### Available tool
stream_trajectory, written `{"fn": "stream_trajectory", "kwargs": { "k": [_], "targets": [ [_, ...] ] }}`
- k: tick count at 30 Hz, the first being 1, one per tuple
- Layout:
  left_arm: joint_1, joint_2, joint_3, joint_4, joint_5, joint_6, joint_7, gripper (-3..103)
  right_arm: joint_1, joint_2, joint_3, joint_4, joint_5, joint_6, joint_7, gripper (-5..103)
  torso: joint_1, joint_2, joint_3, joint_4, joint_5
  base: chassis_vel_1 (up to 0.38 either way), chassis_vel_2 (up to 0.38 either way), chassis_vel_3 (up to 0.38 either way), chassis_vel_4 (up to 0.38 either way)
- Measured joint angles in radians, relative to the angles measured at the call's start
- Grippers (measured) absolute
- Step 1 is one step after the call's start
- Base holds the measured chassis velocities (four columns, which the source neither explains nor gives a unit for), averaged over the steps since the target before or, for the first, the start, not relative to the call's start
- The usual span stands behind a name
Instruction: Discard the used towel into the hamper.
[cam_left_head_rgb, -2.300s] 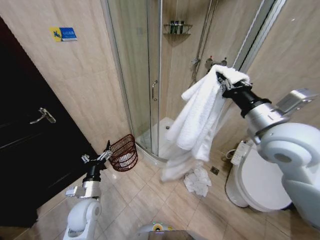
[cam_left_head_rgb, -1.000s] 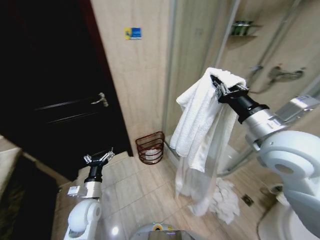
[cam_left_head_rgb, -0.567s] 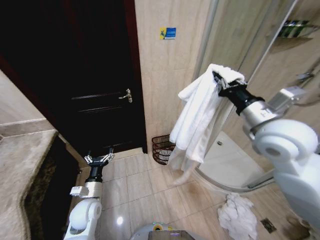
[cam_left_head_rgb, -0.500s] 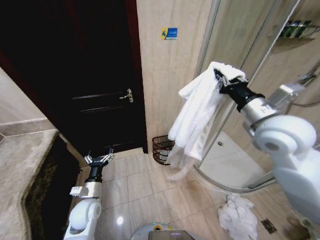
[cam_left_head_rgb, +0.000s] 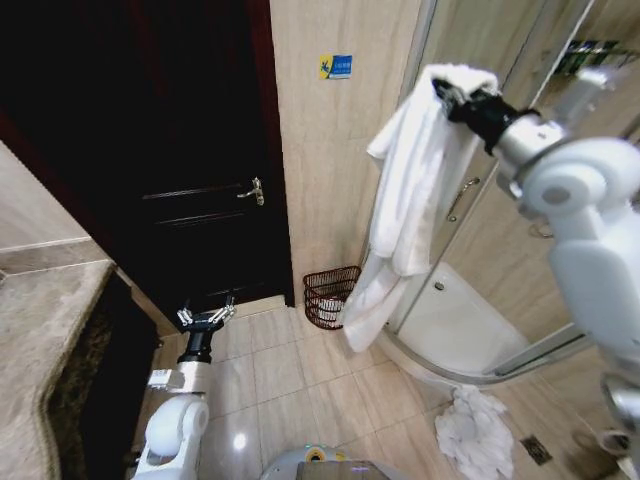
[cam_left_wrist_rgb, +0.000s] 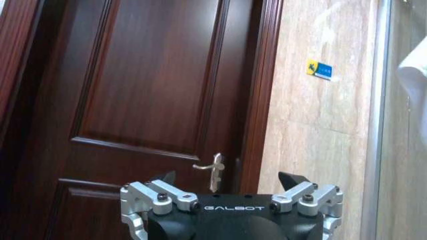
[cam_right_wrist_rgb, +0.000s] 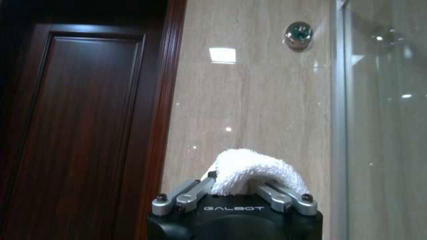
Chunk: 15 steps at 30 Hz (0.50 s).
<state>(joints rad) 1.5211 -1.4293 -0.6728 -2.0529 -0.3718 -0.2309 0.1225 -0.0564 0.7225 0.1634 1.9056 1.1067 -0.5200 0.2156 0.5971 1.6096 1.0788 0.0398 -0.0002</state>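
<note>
Right gripper (cam_left_head_rgb: 447, 92) raised high, clamping towel (cam_left_head_rgb: 405, 200); left gripper (cam_left_head_rgb: 206, 316) low, apparently spread.

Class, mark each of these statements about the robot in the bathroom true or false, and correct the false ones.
1. The right gripper is shut on the white towel. True.
2. The towel already lies in the hamper. False: it hangs from the raised gripper, above the floor.
3. The left gripper holds a cloth. False: it is open and empty, low before the dark door.
4. The hamper stands on the floor by the wall. True.
</note>
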Motion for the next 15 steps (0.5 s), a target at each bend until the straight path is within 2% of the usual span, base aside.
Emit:
{"fn": "stream_trajectory", "kwargs": {
  "k": [5, 15],
  "targets": [
    [0.005, -0.010, 0.004, 0.000, 0.000, 0.001, 0.001, 100, 0.066, 0.046, -0.050, -0.082, -0.027, -0.005, 0.005, 7, 0.000, 0.000, 0.000, -0.0004, 0.0001, 0.000, 0.000, 0.000, 0.000],
    [-0.003, -0.012, 0.000, 0.012, -0.002, 0.024, 0.019, 100, 0.059, 0.101, -0.055, -0.115, -0.092, -0.021, -0.002, 7, 0.000, 0.000, 0.000, -0.0006, 0.0003, 0.000, 0.000, 0.000, 0.000]
  ]
}}
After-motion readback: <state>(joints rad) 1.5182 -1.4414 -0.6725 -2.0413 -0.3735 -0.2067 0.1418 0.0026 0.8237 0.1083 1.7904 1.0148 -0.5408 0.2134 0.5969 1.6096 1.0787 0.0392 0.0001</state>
